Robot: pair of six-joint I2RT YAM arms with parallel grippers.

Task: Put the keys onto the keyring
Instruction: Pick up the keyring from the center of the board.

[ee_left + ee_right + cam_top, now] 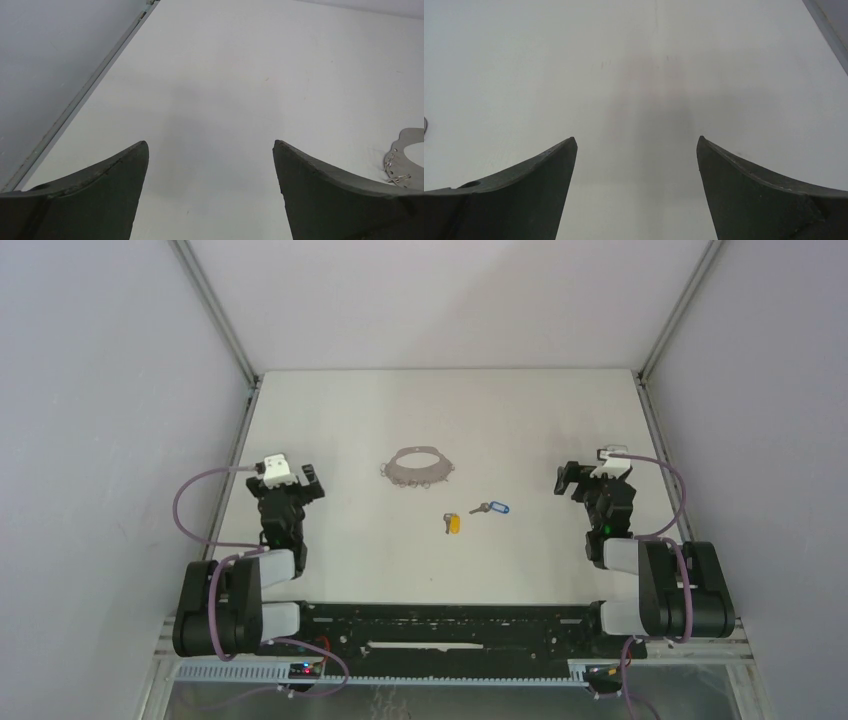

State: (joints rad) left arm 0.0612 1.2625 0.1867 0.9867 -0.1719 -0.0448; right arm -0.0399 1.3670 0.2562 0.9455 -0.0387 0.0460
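The keyring (pixel 418 466), a grey hoop with small metal loops along its near edge, lies flat at the table's middle. Its edge also shows at the right of the left wrist view (pixel 405 157). The yellow-headed key (pixel 452 523) and the blue-headed key (pixel 491 508) lie side by side just in front of the keyring, apart from it. My left gripper (pixel 305 480) is open and empty, left of the keyring (pixel 210 145). My right gripper (pixel 570 478) is open and empty, right of the keys (pixel 636 140).
Metal frame rails run along the table's left edge (pixel 235 455) and right edge (pixel 655 440). Grey walls stand on both sides and at the back. The arm bases and a black rail (pixel 450 625) sit at the near edge.
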